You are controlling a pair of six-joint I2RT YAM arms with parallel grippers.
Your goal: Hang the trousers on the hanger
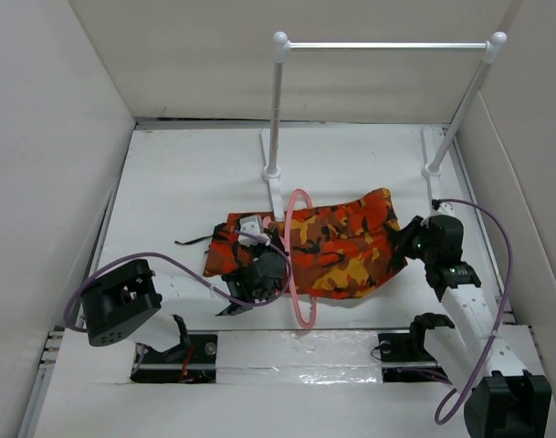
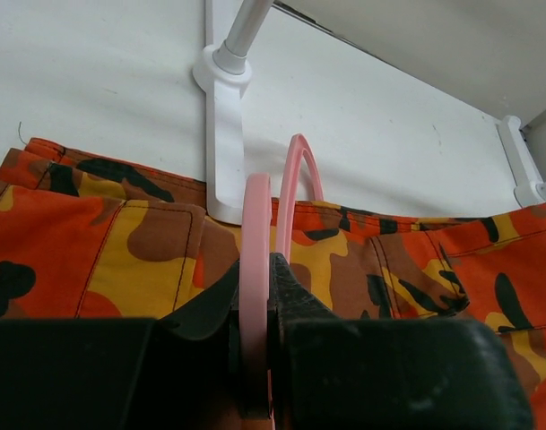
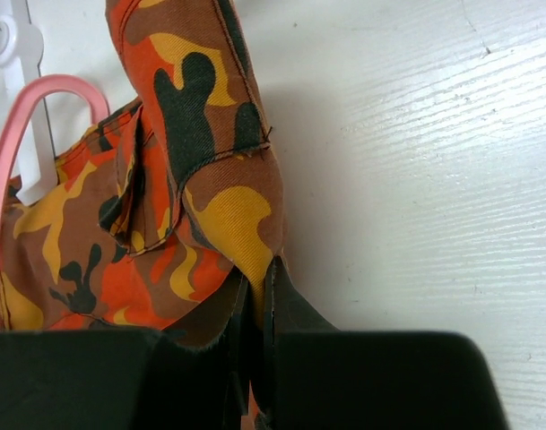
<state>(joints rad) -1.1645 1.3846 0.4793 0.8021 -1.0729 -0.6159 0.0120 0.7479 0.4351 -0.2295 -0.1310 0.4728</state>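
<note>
Top external view: finds the trousers (image 1: pixel 341 246) lying in a loose heap on the white table (image 1: pixel 186 182), just in front of the white rail (image 1: pixel 387 44), far edge meeting the foot of its left post (image 1: pixel 276 109). Notes the thin black drawstring (image 1: pixel 194 241) trailing off the left end of the cloth onto the table. Locates the pink hanger (image 1: pixel 303 319) standing edge-on across the trousers near mid-length, near end reaching past the cloth's near edge, curved far end toward the post foot. Places the left gripper (image 1: pixel 259 272) over the left part of the trousers, just beside the hanger, and the right gripper (image 1: pixel 407 239) at the right end of the cloth.

Left wrist view: confirms 2 fingers (image 2: pixel 295 294) drawn narrow on the hanger's pink bar, bar pinched between them, camouflage cloth spread beneath and beyond. Cannot tell whether the hanger passes around the cloth or only rests against it.

Right wrist view: confirms jaws nearly together, clamped on a fold at the trousers' edge, fold standing up from the table at the pinch.
</note>
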